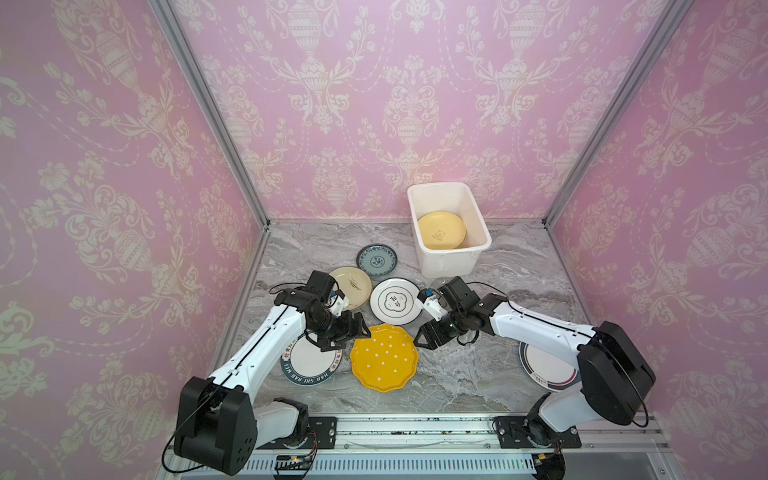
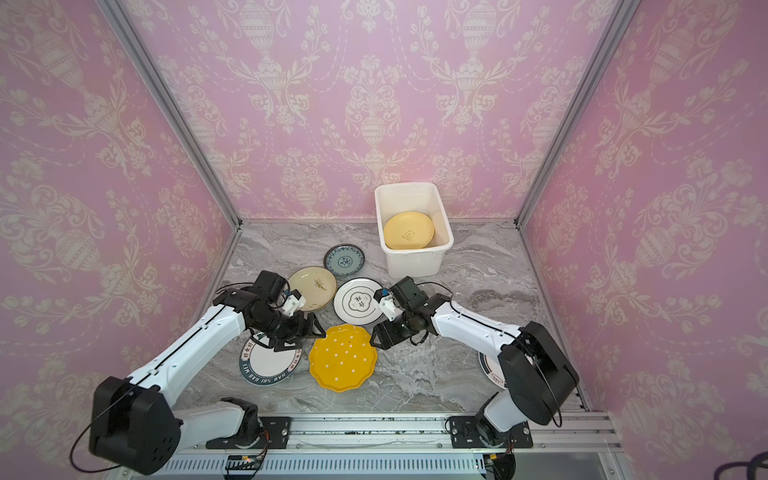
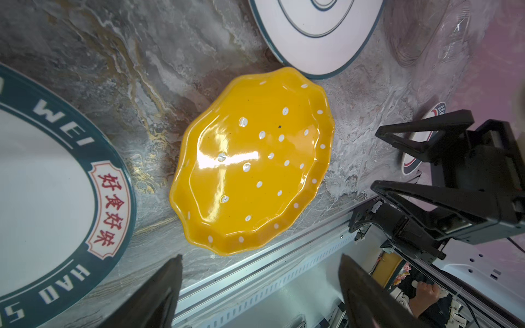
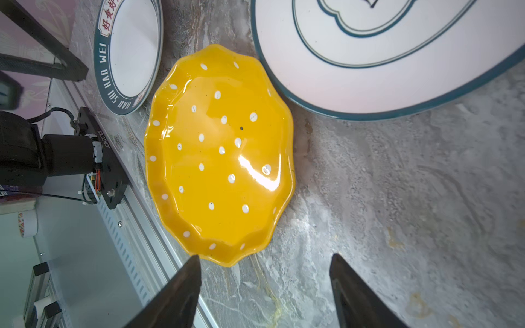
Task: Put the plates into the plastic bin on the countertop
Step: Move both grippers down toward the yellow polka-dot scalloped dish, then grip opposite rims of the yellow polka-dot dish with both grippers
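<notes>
Plates lie spread over the grey marble countertop (image 1: 469, 374). The bright yellow scalloped plate (image 1: 384, 358), dotted white, rests flat near the front edge, between the two grippers. The left gripper (image 1: 349, 337) hangs at its 10 o'clock with jaws spread wide and nothing between them. In the left wrist view it (image 3: 261, 257) stands clear of the plate's rim. The right gripper (image 1: 422, 338) hangs at the plate's 2 o'clock, jaws likewise apart and empty. In the right wrist view it (image 4: 265, 257) sits close to the scalloped edge, and contact cannot be judged.

The lettered-rim plate (image 1: 307, 361) lies at the yellow one's 9 o'clock, partly under the left arm. The white dark-rimmed plate (image 1: 395, 301) lies just beside it at 12 o'clock. The cream plate (image 1: 353, 286) is at 11 o'clock and the blue-patterned plate (image 1: 377, 259) lies beyond. The white plastic bin (image 1: 451, 259) stands at 1 o'clock against the back wall, with a pale yellow plate (image 1: 441, 230) inside it. A red-and-dark-rimmed plate (image 1: 544, 370) at 3 o'clock is largely hidden under the right arm.
</notes>
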